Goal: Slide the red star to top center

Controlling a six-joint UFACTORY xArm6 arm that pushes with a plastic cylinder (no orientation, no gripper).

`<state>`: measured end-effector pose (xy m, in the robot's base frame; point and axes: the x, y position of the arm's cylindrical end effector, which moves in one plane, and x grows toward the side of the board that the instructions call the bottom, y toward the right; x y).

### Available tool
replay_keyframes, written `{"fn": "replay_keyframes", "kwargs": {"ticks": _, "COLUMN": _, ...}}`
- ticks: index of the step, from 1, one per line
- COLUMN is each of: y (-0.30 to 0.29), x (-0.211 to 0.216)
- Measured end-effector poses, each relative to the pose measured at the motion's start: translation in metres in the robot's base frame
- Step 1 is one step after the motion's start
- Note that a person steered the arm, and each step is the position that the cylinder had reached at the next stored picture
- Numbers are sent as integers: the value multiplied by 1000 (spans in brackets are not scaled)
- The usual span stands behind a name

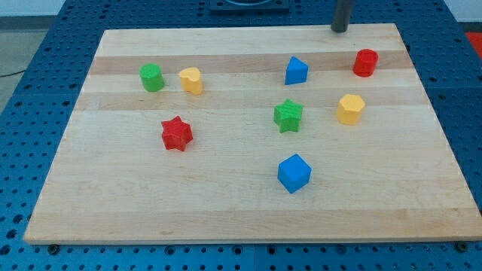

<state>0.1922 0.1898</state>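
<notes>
The red star lies on the wooden board, left of centre. My tip is at the view's top right edge of the board, far from the red star, up and to its right. The nearest blocks to my tip are the red cylinder below and to its right and the blue block below and to its left.
A green cylinder and a yellow block sit above the red star. A green star and a yellow hexagonal block sit right of centre. A blue cube sits lower down.
</notes>
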Motion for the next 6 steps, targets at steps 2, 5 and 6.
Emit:
{"fn": "replay_keyframes", "kwargs": {"ticks": 2, "y": 121, "x": 57}}
{"fn": "replay_keyframes", "kwargs": {"ticks": 5, "y": 108, "x": 128}}
{"fn": "replay_keyframes", "kwargs": {"ticks": 6, "y": 62, "x": 129}}
